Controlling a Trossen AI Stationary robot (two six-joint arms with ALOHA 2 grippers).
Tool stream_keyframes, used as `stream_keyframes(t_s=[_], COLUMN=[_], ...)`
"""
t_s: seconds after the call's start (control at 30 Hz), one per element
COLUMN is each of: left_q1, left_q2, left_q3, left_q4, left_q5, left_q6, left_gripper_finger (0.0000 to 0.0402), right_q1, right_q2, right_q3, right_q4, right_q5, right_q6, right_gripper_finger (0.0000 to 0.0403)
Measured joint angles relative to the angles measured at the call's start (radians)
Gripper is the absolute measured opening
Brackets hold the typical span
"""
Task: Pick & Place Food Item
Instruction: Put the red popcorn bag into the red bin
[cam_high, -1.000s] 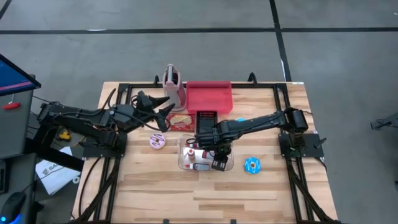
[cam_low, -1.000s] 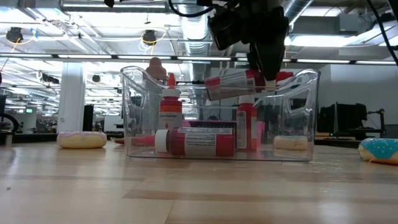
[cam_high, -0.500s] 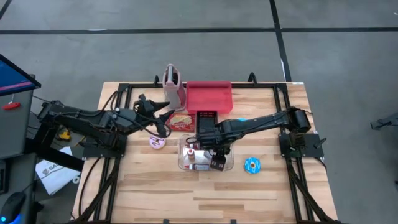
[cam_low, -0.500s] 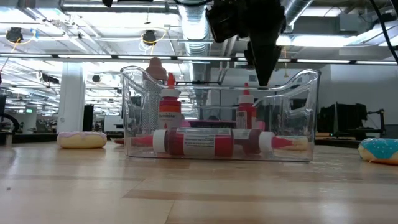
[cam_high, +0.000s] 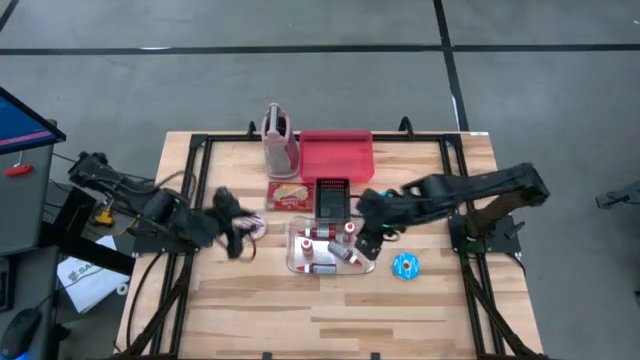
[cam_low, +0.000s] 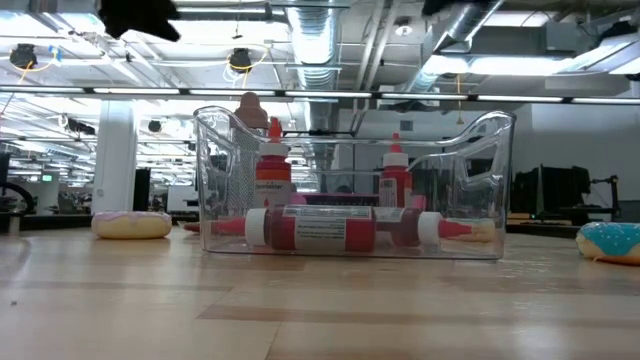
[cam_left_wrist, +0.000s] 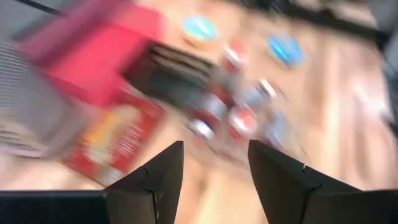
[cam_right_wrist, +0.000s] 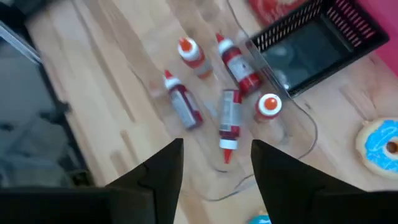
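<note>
Your right pincer (cam_high: 372, 232) is hanging open and empty well above the clear bin (cam_high: 296, 262), on the side toward the blue donut (cam_high: 405, 265). Your left pincer (cam_high: 236, 236) is also open and empty, hovering over the pink donut (cam_high: 256, 228) on the bin's other side.

The sauce bottles (cam_right_wrist: 231, 118) are lying and standing inside the bin, five of them in the right wrist view, so that placement looks done. The black basket (cam_high: 332, 196) and red tray (cam_high: 336, 155) are sitting behind the bin.

If you are going for a donut next, watch two things. The right arm is well above the bin's wall but could nudge it on the way down, tipping the upright bottles. The donut is soft and low, so a shallow or off-centre closing could squash it or slide it across the table (cam_high: 420, 310).
</note>
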Motion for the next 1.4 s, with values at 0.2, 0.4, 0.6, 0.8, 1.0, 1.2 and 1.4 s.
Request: stream_keyframes(t_s=[0.2, 0.4, 0.6, 0.8, 1.0, 1.2, 1.4], left_q1=[-0.203, -0.245, -0.171, -0.049, 0.162, 0.381, 0.554], left_q2=[0.095, 0.171, 0.211, 0.233, 0.22, 0.219, 0.215], left_q3=[0.0, 0.0, 0.0, 0.0, 0.0, 0.0, -0.06], left_q4=[-0.072, -0.236, -0.267, -0.266, -0.234, -0.153, 0.019], left_q5=[0.078, 0.129, 0.246, 0.38, 0.46, 0.573, 0.699], left_q6=[-0.026, -0.237, -0.127, 0.12, 0.15, 0.076, -0.101], left_gripper_finger=[0.0178, 0.0218, 0.0274, 0.0286, 0.0278, 0.0265, 0.0263], right_q1=[0.134, 0.261, 0.319, 0.334, 0.355, 0.366, 0.366], right_q2=[-0.084, -0.096, -0.088, -0.111, -0.156, -0.193, -0.201], right_q3=[0.0, 0.0, 0.0, 0.0, 0.0, 0.0, 0.0], right_q4=[0.05, 0.052, 0.042, 0.017, -0.034, -0.119, -0.162], right_q5=[0.2, 0.349, 0.405, 0.459, 0.522, 0.575, 0.59], right_q6=[0.158, 0.223, 0.298, 0.351, 0.409, 0.477, 0.499], right_gripper_finger=[0.0193, 0.0203, 0.0212, 0.0212, 0.0212, 0.0212, 0.0212])
